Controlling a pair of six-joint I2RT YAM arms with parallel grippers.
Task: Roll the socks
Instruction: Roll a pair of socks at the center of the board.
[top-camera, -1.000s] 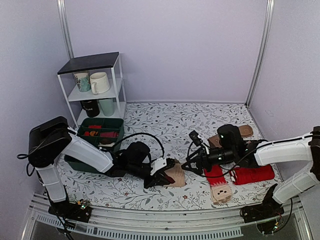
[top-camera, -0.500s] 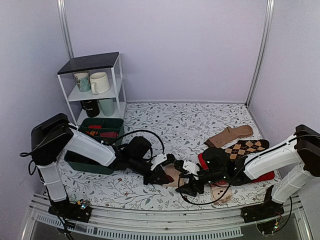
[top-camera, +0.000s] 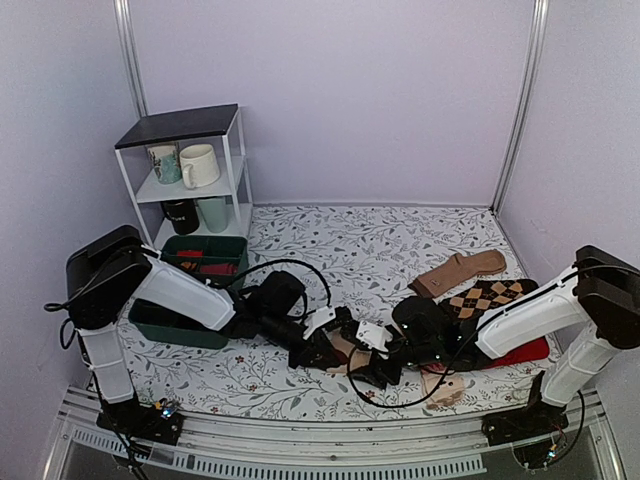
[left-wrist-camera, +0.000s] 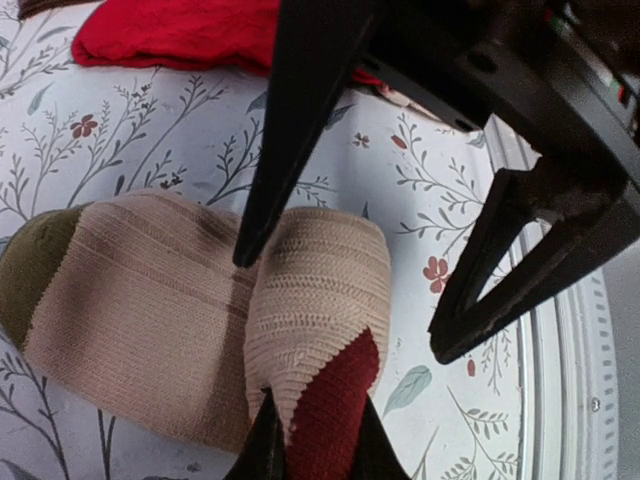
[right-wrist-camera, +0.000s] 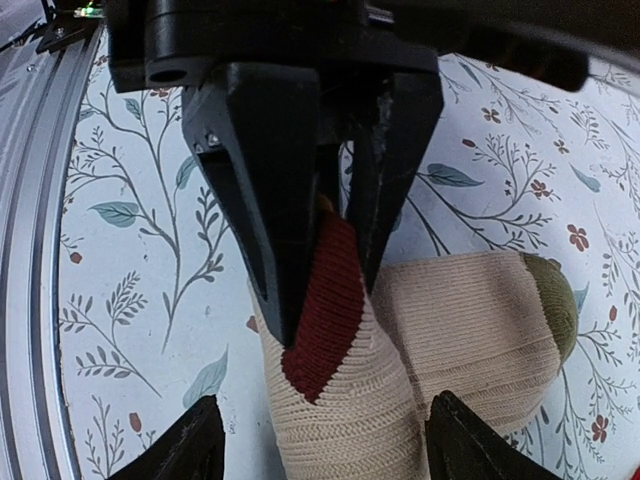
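Socks (top-camera: 347, 349) bundled on floral table (top-camera: 400, 240), near front edge, between left gripper (top-camera: 320, 352) and right gripper (top-camera: 375, 368). Left wrist: tan bundle, maroon toe pinched in left fingertips (left-wrist-camera: 268, 440); right fingers (left-wrist-camera: 300, 120) spread wide over bundle. Right wrist: own fingers apart, straddling bundle; left jaws clamped on maroon toe.

A white shelf rack (top-camera: 180, 125) with a dark top stands at the back left of the floral-patterned surface (top-camera: 350, 240). It holds a cream mug (top-camera: 200, 165), a patterned mug (top-camera: 164, 162), a dark mug (top-camera: 181, 215) and a pale green cup (top-camera: 213, 213). Just in front sits a green bin (top-camera: 205, 241), with what may be red cloth inside. At the right lie a brown sock (top-camera: 460, 271), argyle socks (top-camera: 492, 296) and red socks (top-camera: 528, 351).
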